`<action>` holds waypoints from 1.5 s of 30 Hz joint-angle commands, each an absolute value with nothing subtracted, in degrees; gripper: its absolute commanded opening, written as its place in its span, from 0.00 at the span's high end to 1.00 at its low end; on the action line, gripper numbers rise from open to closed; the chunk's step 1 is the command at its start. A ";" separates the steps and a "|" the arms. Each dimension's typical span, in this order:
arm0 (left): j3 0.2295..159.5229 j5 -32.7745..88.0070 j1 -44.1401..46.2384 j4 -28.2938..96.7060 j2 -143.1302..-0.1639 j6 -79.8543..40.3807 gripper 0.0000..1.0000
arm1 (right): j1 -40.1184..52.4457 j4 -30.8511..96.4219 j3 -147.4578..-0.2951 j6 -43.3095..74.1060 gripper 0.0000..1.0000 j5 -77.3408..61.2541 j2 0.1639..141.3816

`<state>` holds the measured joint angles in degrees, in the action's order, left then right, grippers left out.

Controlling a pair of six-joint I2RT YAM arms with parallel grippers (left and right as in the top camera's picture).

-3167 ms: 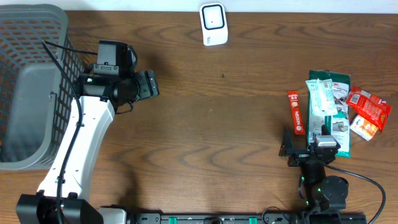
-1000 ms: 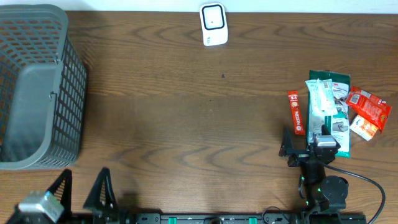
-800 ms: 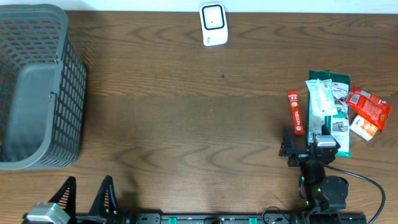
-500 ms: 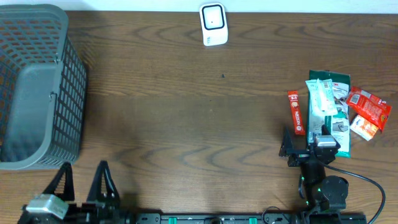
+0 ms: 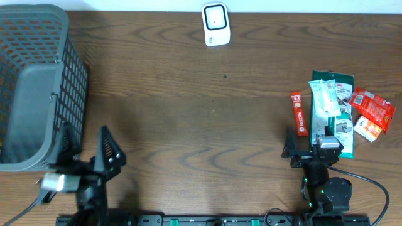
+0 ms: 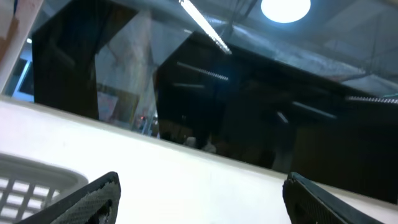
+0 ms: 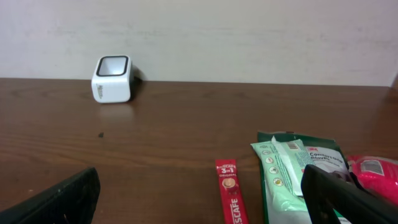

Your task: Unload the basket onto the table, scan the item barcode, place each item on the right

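The white barcode scanner [image 5: 215, 24] stands at the table's far edge, its window facing forward [image 7: 112, 78]. Several items lie at the right: a red coffee stick [image 5: 299, 113] [image 7: 230, 194], green wipe packs [image 5: 330, 110] [image 7: 292, 168] and red sachets [image 5: 373, 110]. My right gripper [image 5: 311, 145] [image 7: 200, 182] rests open just in front of these items, with nothing between its fingers. My left gripper [image 5: 85, 143] [image 6: 202, 180] is open and empty at the front left, tilted up towards the wall and ceiling.
A grey mesh basket [image 5: 38, 88] fills the left end of the table; its rim [image 6: 31, 177] shows in the left wrist view. The left gripper's finger overlaps the basket's front right corner in the overhead view.
The left arm has pulled back from beside the basket to the table's front edge, and its open gripper has now come up near the basket's front corner. The right arm has not moved.
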<state>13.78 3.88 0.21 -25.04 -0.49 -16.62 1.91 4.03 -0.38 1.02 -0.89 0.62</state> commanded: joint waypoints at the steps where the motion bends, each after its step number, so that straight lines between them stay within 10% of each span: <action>1: 7.66 3.36 -0.05 -28.25 -0.14 -16.10 0.16 | 3.09 4.27 -0.30 0.58 0.01 -1.39 0.32; 45: 0.23 4.05 0.23 3.79 -0.10 -1.41 0.16 | 3.09 4.27 -0.30 0.58 0.01 -1.39 0.32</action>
<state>0.62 3.53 0.21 1.10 -0.58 -3.90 1.91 4.03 -0.38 1.02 -0.89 0.62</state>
